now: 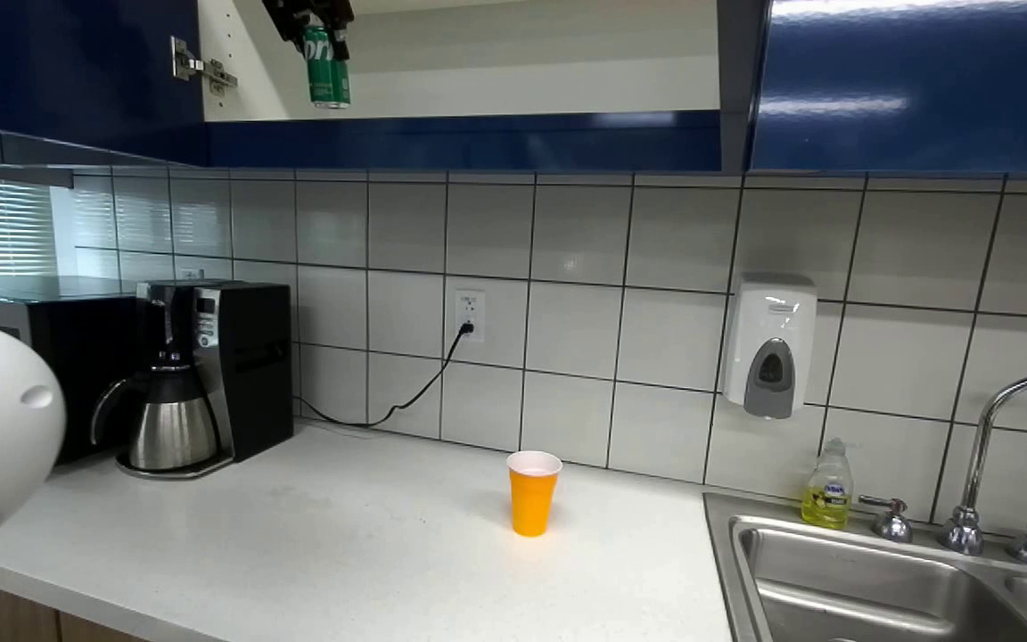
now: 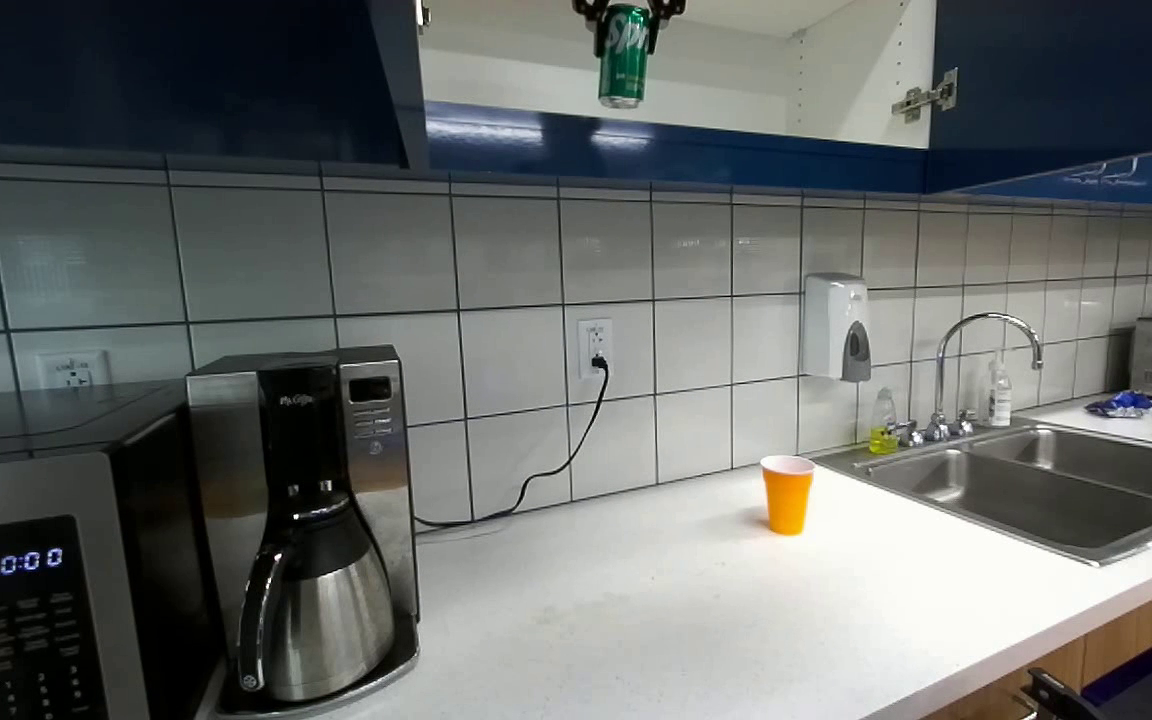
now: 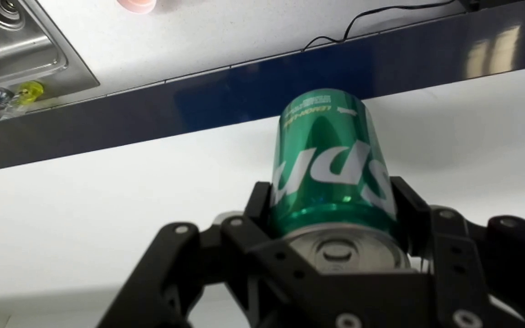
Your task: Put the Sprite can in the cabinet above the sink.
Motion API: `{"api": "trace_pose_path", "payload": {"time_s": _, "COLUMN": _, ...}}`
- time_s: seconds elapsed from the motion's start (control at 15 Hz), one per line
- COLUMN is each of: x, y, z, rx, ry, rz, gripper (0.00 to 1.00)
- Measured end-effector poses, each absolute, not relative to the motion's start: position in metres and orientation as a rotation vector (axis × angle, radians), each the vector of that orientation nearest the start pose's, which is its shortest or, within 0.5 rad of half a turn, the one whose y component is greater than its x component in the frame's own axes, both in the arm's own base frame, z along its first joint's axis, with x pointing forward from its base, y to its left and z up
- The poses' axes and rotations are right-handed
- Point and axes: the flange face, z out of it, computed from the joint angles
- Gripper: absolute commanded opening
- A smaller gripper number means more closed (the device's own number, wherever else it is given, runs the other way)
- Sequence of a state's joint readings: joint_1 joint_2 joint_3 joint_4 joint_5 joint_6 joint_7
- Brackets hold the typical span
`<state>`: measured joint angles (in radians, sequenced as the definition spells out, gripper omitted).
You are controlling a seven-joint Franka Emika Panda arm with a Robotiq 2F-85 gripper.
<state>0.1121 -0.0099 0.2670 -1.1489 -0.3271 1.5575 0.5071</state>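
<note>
Open cabinet (image 2: 736,152) behind; Sprite can (image 2: 622,80) hangs upright in tool (image 2: 626,42), clamped by upper sides.

One Sprite can (image 3: 334,177), one orange cup (image 1: 532,501)

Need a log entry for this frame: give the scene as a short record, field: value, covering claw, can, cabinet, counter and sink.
claw: shut on the Sprite can
Sprite can: roughly upright, gripped at its upper part, not released
cabinet: open, blue door swung out
Sprite can touching cabinet floor: cannot tell
orange cup: upright on the counter
coffee maker: on the counter, carafe in it
sink: dish soap bottle on its back ledge, by a tap handle
</note>
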Motion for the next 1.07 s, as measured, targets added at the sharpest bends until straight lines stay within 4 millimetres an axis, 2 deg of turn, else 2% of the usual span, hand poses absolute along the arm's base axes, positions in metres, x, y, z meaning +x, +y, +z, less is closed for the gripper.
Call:
{"api": "trace_pose_path", "payload": {"time_s": 0.4, "x": 0.51, "y": 0.158, "z": 0.818, "rx": -3.138, "ry": 0.335, "rz": -0.801, "gripper": 0.4}}
{"api": "trace_pose_path", "payload": {"time_s": 1.07, "x": 0.536, "y": 0.151, "z": 0.817, "rx": -3.13, "ry": 0.37, "rz": -0.809, "gripper": 0.4}}
